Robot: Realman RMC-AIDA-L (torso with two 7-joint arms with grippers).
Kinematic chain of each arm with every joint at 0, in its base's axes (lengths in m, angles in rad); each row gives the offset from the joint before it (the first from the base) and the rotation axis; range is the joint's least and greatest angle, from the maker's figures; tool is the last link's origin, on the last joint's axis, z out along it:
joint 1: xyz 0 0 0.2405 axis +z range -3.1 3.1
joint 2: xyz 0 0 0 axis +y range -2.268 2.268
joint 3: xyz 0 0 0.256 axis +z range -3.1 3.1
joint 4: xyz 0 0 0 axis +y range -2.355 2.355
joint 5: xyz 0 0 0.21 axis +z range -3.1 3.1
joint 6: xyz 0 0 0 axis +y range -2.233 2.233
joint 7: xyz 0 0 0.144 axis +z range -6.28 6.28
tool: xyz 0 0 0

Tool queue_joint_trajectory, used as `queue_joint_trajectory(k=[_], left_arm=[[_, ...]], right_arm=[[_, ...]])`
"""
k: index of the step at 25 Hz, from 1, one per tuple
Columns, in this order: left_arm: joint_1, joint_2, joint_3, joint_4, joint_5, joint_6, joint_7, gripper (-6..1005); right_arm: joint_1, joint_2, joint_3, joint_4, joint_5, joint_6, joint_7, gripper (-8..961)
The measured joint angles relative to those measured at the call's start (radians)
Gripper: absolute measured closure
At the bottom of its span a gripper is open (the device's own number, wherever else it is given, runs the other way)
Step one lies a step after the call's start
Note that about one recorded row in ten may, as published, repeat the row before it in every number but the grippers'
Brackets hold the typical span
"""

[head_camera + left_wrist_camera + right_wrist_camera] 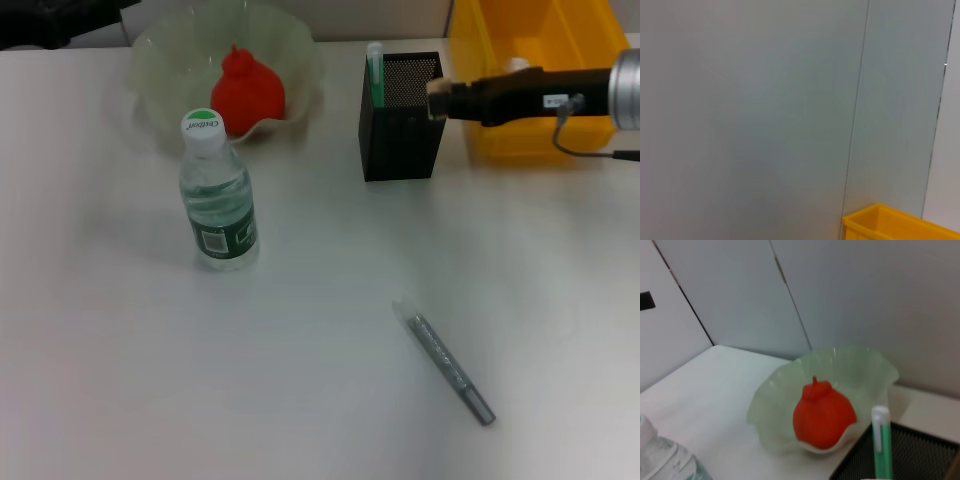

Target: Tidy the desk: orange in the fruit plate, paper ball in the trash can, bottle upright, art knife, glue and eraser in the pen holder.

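The orange (250, 90) lies in the pale green fruit plate (160, 50) at the back left; both also show in the right wrist view, the orange (822, 415) inside the plate (765, 405). The bottle (218, 195) stands upright in front of the plate. The black mesh pen holder (400, 130) holds a green-and-white glue stick (375, 70). My right gripper (440, 100) hovers at the holder's far right rim, shut on a small tan block, the eraser (436, 99). The grey art knife (445, 365) lies on the table near the front. A small white bit (516, 65), maybe the paper ball, shows in the yellow trash can (500, 30).
My left arm (50, 20) is parked at the back left corner, beside the fruit plate. The left wrist view shows a grey wall and a corner of the trash can (890, 222). The white table (150, 380) stretches to the front left.
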Motion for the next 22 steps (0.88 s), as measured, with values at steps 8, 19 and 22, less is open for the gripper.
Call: queue_joint_trajectory(k=[8, 19, 22], left_arm=[[0.005, 0.000, -0.017, -0.027, 0.000, -0.001, 0.002, 238], [0.008, -0.003, -0.019, -0.039, 0.000, -0.001, 0.002, 238], [0.008, -0.003, -0.019, -0.039, 0.000, 0.001, 0.002, 238]], right_arm=[[-0.002, 0.005, -0.006, 0.024, 0.111, 0.043, -0.112, 693], [0.057, 0.004, -0.006, 0.155, 0.162, 0.184, -0.232, 693], [0.074, 0.002, -0.006, 0.187, 0.158, 0.193, -0.234, 693]])
